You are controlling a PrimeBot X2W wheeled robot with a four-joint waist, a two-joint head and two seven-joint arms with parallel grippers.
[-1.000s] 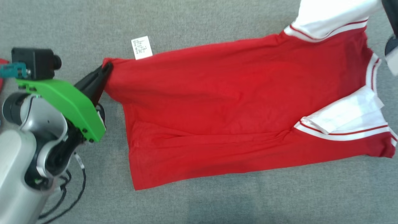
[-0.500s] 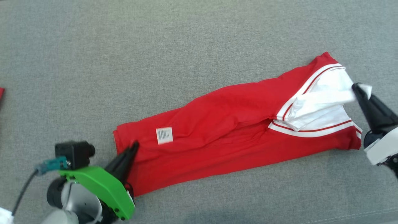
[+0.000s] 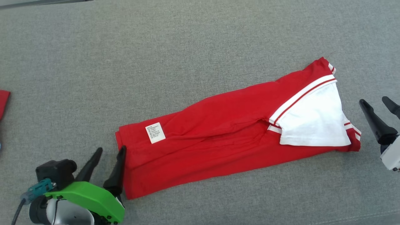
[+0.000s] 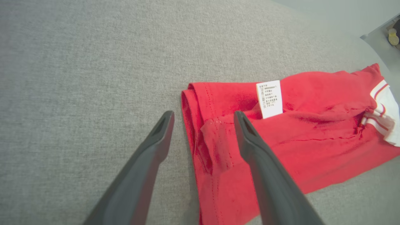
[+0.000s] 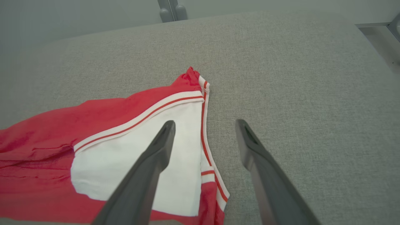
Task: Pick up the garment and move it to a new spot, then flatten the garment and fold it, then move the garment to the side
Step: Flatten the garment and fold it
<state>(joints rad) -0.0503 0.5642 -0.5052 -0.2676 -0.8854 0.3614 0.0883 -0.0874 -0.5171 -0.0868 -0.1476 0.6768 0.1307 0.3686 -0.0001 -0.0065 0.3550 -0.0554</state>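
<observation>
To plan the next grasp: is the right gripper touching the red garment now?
Apart. In the head view, grey surface shows between the open right gripper and the red garment.

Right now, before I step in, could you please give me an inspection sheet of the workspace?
Surface: grey fabric surface, flat.
Job's things: red garment lying folded lengthwise, white panel on top at its right end, care label showing.
Clutter: red item, cut off at the left edge.
Pincers: left pincer open at the garment's hem; right pincer open, apart from the garment.
Cables: dark cable by the left wrist.
Surroundings: grey wall beyond the surface.
</observation>
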